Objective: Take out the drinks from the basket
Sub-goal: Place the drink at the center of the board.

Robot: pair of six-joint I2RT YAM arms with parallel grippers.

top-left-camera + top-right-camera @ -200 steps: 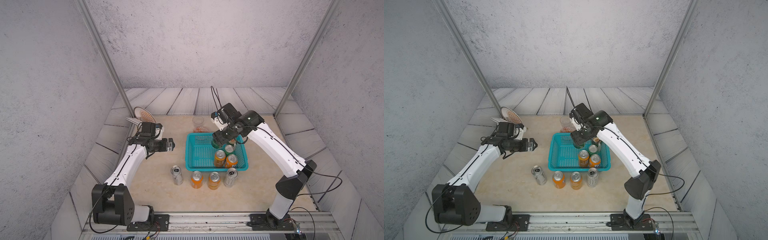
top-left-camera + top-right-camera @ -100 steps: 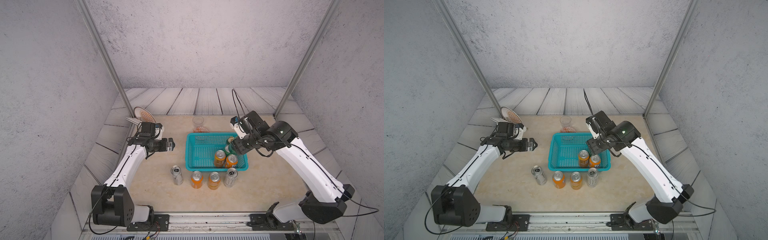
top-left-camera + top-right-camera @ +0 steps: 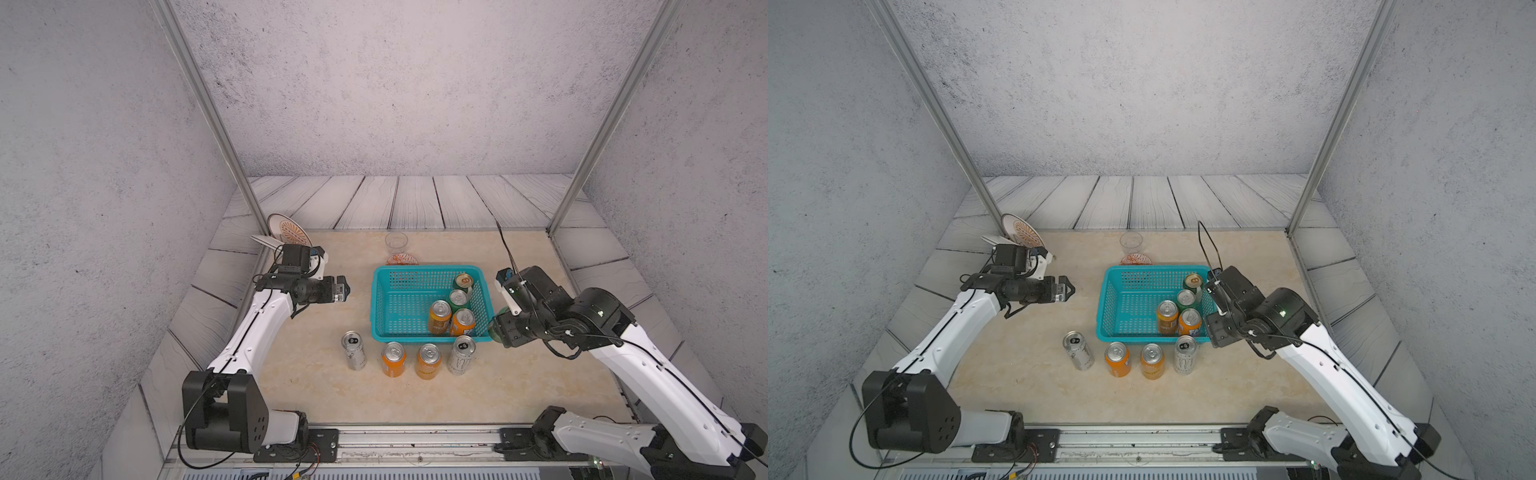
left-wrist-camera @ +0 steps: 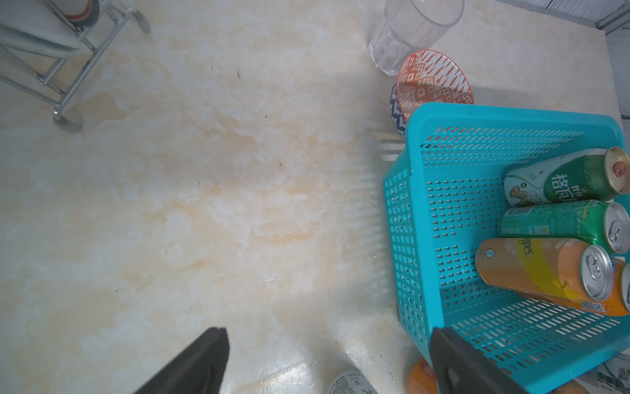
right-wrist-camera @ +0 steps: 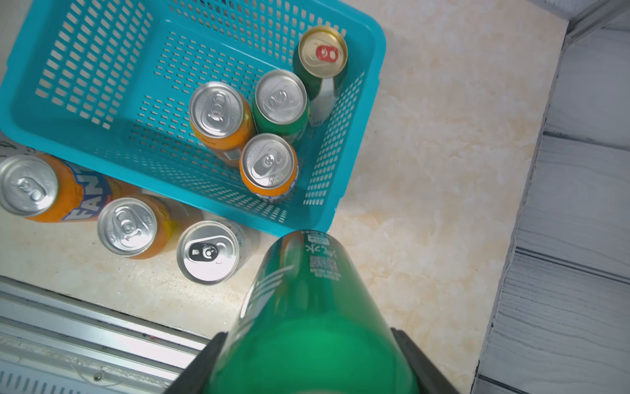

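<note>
the right jaws grip a green can (image 5: 317, 307) on both sides, holding it outside the basket (image 3: 428, 269), just off its right front corner, over the counter (image 3: 519, 386) toward the right edge. four cans stand upright inside the basket along its right wall: a gold-topped can (image 3: 462, 282) in the far corner, a second green can (image 3: 458, 298) beside it, then two orange cans (image 3: 439, 316) side by side nearer the front. between the basket and the counter's front edge stands a row: a silver can (image 3: 353, 351), an orange pair (image 3: 392, 359), another silver can (image 3: 461, 355). the left jaws gape wide and empty above the counter, left of the basket.
</note>
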